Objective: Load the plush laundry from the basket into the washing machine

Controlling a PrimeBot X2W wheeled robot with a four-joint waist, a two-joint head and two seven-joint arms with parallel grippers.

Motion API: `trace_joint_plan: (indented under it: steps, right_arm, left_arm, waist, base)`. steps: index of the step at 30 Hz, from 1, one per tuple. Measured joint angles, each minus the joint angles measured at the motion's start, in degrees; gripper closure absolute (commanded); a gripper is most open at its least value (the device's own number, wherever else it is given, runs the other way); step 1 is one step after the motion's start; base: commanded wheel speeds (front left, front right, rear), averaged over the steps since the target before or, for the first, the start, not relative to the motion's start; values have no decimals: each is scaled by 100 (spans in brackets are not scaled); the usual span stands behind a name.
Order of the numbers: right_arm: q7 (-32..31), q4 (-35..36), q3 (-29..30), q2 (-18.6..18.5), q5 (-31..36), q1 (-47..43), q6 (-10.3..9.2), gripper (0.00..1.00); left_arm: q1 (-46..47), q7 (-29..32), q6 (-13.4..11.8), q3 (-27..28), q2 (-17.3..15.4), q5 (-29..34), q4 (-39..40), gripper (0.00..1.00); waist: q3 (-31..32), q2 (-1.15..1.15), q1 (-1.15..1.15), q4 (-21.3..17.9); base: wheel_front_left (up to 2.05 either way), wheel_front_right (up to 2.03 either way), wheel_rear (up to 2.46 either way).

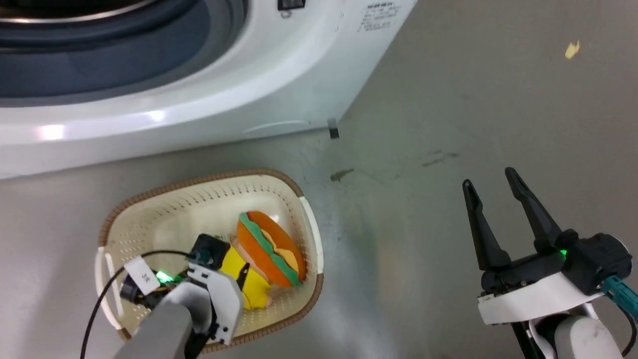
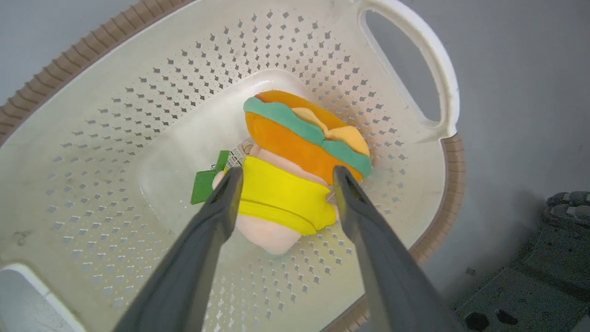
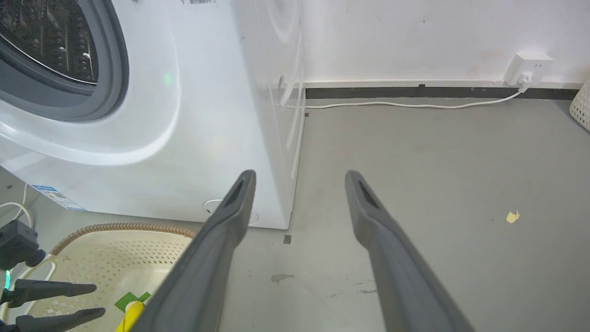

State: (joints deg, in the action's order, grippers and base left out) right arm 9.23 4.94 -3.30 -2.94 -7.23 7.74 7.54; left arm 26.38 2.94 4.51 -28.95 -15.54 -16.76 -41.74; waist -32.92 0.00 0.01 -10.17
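My left gripper [image 2: 286, 177] is above the basket [image 2: 138, 92]. Its two fingers are spread wide and hover over the plush laundry [image 2: 295, 143]. One fingertip sits over the edge of the toy's yellow body, the other over the lower edge of the orange bun. Neither tip presses into the cloth. The claw is released, not clamped on the toy.

The toy lies on the basket's bottom with its bun end pointing away from the claw. A green tag [image 2: 203, 184] lies just outside one finger.

Past the basket's brown rim is grey floor [image 1: 448, 124], and beyond that, ahead of the claw, stands the washing machine [image 1: 199, 99].

Well apart to the claw's right, my right gripper [image 1: 491, 177] hangs over bare floor. Its fingers are just as wide apart and hold nothing.
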Motion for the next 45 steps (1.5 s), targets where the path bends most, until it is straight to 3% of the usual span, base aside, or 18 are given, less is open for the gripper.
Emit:
trace_joint_plan:
  steps: [13, 22, 36, 37, 38, 45]
  right_arm:
    - [174, 125, -144, 0, -140, 238, 0, 0]
    - [269, 216, -152, 0, -299, 371, 0, 0]
    - [437, 253, -254, 0, -553, 516, 0, 0]
    - [453, 252, -265, 0, -566, 535, 0, 0]
    - [467, 246, -274, 0, -592, 568, 0, 0]
    - [549, 183, -308, 0, -693, 784, 0, 0]
  left_arm:
    - [1174, 557, 79, -1027, -500, -267, -738, 0]
    - [1783, 655, 149, -1907, -832, -420, -1072, 0]
    - [2540, 668, 247, -2867, -1211, -1144, -1679, 0]
    - [2576, 681, 269, -2948, -1230, -1196, -1709, 67]
    - [2629, 699, 272, -3023, -1254, -1263, -1730, 100]
    - [2897, 590, 375, -3326, -1330, -1594, -2130, 100]
  waist:
    - [-982, 0, 0, -233]
    - [-1589, 0, 0, -414]
    - [-2360, 0, -1, -740]
    - [-2409, 0, 0, -761]
    - [-2457, 0, -1, -783]
    - [-2609, 0, -4, -929]
  base:
    - [0, 0, 0]
    - [0, 0, 0]
    - [0, 0, 0]
    - [0, 0, 0]
    - [0, 0, 0]
    - [0, 0, 0]
